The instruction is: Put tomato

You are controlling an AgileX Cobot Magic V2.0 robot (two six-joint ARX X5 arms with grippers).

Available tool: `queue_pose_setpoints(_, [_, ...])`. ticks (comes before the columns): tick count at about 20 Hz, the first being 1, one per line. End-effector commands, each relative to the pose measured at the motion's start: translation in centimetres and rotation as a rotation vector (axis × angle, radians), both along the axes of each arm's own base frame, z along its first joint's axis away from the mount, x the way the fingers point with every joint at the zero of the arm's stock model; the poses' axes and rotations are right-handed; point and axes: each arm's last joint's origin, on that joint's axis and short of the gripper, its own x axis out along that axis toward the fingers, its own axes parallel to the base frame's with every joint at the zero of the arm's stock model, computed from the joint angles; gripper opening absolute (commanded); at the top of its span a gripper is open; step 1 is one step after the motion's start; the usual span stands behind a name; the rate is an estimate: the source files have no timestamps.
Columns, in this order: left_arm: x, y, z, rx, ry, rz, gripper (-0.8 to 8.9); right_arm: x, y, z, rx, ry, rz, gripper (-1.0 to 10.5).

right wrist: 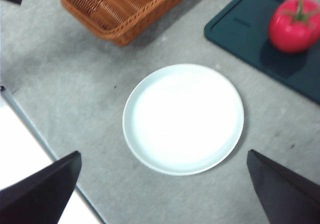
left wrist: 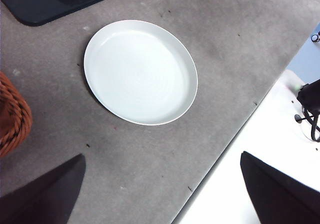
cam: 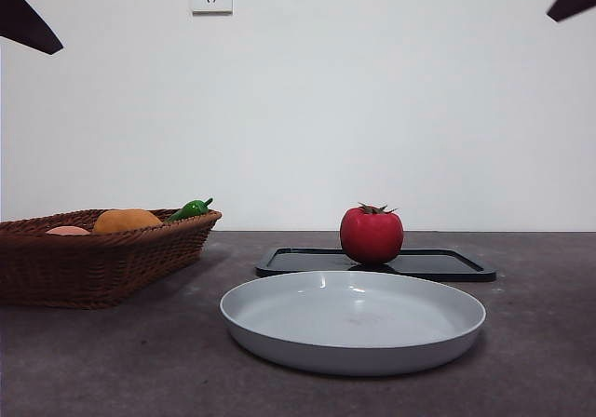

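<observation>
Tomato point(cam: 372, 236) upright on black tray point(cam: 447, 264), white plate point(cam: 353, 320) bare just in front, basket point(cam: 93, 254) aside, left pincer point(left wrist: 160, 194) and right pincer point(right wrist: 162, 189) both spread wide above surface point(cam: 540, 361), holding nothing

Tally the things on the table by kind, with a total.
Tomato: 1
Plate: 1
Tray: 1
Basket: 1
Items in the basket: 3, an orange fruit, a green pepper, a pinkish item
Total: 7

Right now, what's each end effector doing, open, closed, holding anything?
Left end effector: open, holding nothing, above the table.
Right end effector: open, holding nothing, apart from the tomato.
</observation>
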Motion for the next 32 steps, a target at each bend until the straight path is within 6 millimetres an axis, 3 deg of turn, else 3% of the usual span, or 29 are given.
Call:
queue_pose_setpoints(1, [0.07,-0.13,0.46,-0.006,-0.022,-0.016,4.95,-0.31,-0.04,-0.15,0.027,-0.009,-0.005,4.8])
queue_pose_setpoints(3, [0.07,-0.13,0.46,-0.007,-0.022,-0.016,4.95,-0.48,-0.15,-0.13,0.034,-0.019,-0.005,4.7])
queue_pose_setpoints(5, [0.07,-0.13,0.46,-0.007,-0.021,-0.016,4.84,-0.47,-0.14,-0.06,0.039,-0.027,-0.004,3.7])
queue_pose_setpoints(8, [0.07,-0.13,0.46,-0.006,-0.022,-0.016,2.46,-0.47,-0.14,-0.07,0.039,-0.026,-0.004,1.1])
queue_pose_setpoints(11, [0.07,-0.13,0.46,-0.006,-0.021,-0.016,0.04,-0.47,-0.14,-0.07,0.038,-0.025,-0.004,0.1])
queue_pose_setpoints(30, [0.04,-0.12,0.46,-0.006,-0.02,-0.016,0.08,-0.47,-0.14,-0.07,0.038,-0.026,-0.004,0.1])
queue_pose_setpoints(32, [-0.08,0.34,1.03,0.008,-0.106,0.019,0.08,-0.47,-0.14,-0.07,0.038,-0.026,-0.004,0.1])
